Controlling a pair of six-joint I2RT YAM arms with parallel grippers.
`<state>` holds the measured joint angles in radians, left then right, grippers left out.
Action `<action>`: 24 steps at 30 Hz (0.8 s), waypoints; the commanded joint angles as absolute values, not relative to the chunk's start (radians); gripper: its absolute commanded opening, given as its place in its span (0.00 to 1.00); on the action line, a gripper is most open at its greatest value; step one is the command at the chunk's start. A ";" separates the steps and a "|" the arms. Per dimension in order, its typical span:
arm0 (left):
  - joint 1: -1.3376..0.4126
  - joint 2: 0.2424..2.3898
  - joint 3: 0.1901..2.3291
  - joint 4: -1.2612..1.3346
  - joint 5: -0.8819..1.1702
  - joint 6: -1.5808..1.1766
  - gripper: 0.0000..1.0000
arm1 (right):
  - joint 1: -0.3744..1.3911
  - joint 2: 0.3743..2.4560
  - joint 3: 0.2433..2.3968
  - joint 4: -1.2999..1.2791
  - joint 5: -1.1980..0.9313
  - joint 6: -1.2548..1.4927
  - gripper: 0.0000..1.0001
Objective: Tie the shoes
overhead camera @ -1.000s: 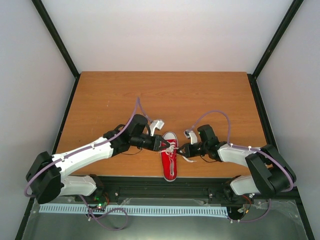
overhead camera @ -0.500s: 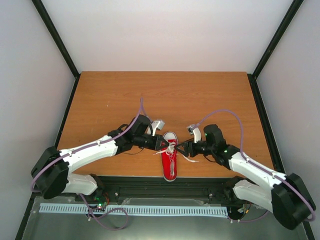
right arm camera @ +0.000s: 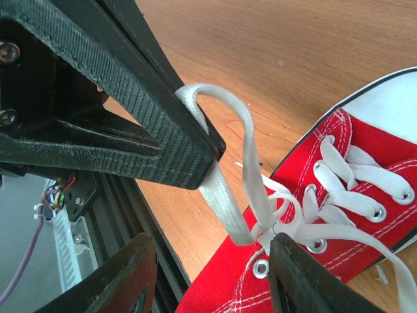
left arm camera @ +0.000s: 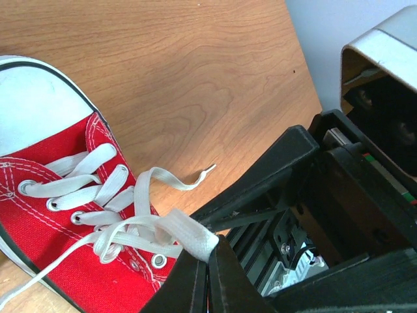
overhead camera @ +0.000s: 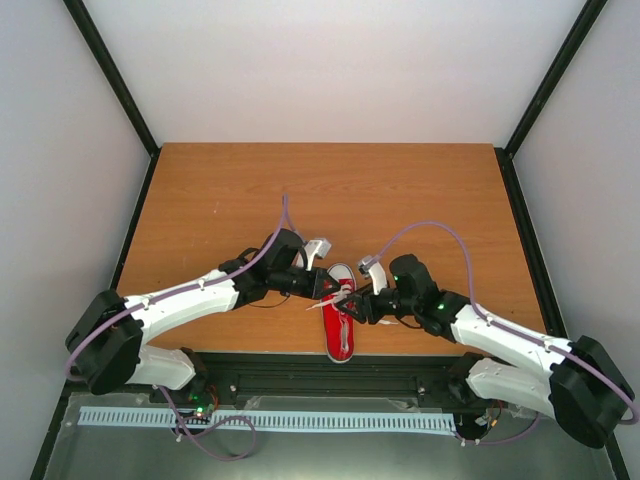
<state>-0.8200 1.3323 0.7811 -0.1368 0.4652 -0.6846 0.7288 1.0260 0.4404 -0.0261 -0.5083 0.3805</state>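
The red sneaker (overhead camera: 340, 328) with a white toe cap lies at the table's near edge, toe pointing away. My left gripper (overhead camera: 330, 287) is over its lace area, shut on a folded loop of white lace (left arm camera: 190, 236) that it holds up off the eyelets. In the right wrist view the same loop (right arm camera: 225, 140) hangs from the left gripper's black fingers (right arm camera: 163, 130). My right gripper (overhead camera: 357, 303) is open. Its fingers (right arm camera: 306, 274) straddle the foot of the loop just above the shoe's tongue (right arm camera: 365, 195), and the right finger touches the laces. A free lace end (left arm camera: 195, 177) lies on the table.
The wooden table (overhead camera: 330, 190) stretches away behind the shoe. The black rail at the table's near edge (overhead camera: 340, 372) lies right below the shoe's heel. Purple cables arch above both wrists.
My right gripper has risen and is still over the shoe's laces, close against the left gripper. The left gripper has kept its hold and barely moved.
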 commanded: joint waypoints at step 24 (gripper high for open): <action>-0.817 1.294 0.693 0.069 0.429 -0.486 0.37 | 0.730 1.154 0.660 -0.325 -0.566 0.549 0.03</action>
<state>-0.8200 1.3357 0.7456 -0.0368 0.4232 -0.5922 0.7467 1.1217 0.6380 -0.2615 -0.4435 0.4393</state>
